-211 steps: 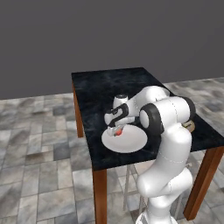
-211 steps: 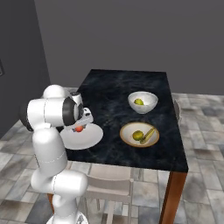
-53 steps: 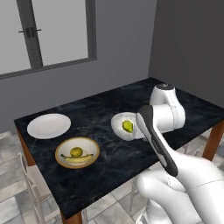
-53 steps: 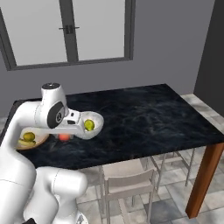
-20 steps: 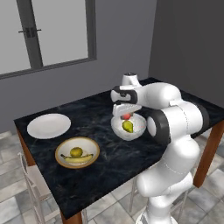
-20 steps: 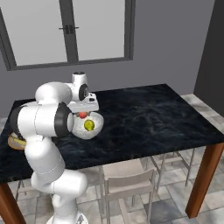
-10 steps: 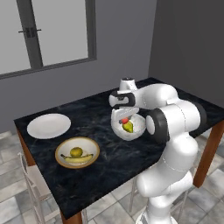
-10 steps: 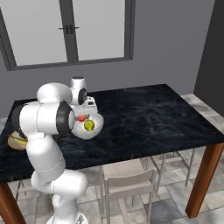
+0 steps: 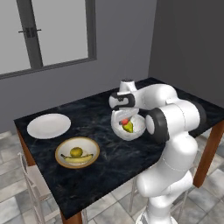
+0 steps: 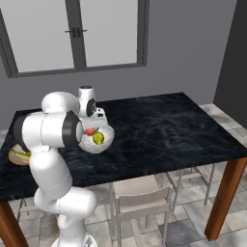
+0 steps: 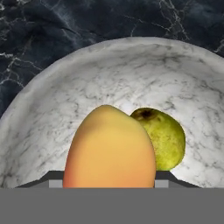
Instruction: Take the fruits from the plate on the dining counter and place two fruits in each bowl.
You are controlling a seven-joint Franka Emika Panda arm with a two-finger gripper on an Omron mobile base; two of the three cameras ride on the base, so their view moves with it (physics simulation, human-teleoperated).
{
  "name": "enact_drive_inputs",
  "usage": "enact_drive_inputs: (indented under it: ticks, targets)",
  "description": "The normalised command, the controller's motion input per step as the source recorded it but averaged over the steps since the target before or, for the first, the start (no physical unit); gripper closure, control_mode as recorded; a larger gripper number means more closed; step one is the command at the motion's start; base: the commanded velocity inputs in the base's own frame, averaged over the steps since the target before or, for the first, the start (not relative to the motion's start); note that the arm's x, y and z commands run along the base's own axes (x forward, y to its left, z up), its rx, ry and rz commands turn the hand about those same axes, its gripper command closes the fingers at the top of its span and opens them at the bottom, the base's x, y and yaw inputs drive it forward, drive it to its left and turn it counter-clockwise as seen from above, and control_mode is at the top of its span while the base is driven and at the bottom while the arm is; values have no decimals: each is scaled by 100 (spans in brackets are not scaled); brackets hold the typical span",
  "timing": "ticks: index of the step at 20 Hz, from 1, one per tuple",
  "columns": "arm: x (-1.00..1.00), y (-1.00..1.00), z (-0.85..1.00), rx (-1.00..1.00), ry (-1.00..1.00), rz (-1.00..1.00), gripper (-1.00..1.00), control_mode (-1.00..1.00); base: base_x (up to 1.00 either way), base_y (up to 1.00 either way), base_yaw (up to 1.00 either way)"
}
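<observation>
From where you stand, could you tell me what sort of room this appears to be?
Probably a home dining area: a marble-topped dining counter set with a plate and bowls of fruit, a chair tucked under it, and a window behind.

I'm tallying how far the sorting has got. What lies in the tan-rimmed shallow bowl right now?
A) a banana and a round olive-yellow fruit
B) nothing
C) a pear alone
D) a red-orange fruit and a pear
A: in the left base view the tan-rimmed bowl holds the curved banana with the round olive-yellow fruit behind it.
</observation>
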Motion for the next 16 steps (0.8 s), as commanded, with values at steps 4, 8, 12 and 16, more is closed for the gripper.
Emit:
enact_drive_inputs:
  ticks: [4, 8, 12, 16]
  targets:
    - [0, 0, -24, 0, 3, 3, 100, -100, 0, 0, 0]
    - [0, 0, -16, 0, 2, 2, 100, -100, 0, 0, 0]
    - [0, 0, -12, 0, 0, 1, 100, -100, 0, 0, 0]
    - [0, 0, -3, 0, 0, 1, -100, -100, 0, 0, 0]
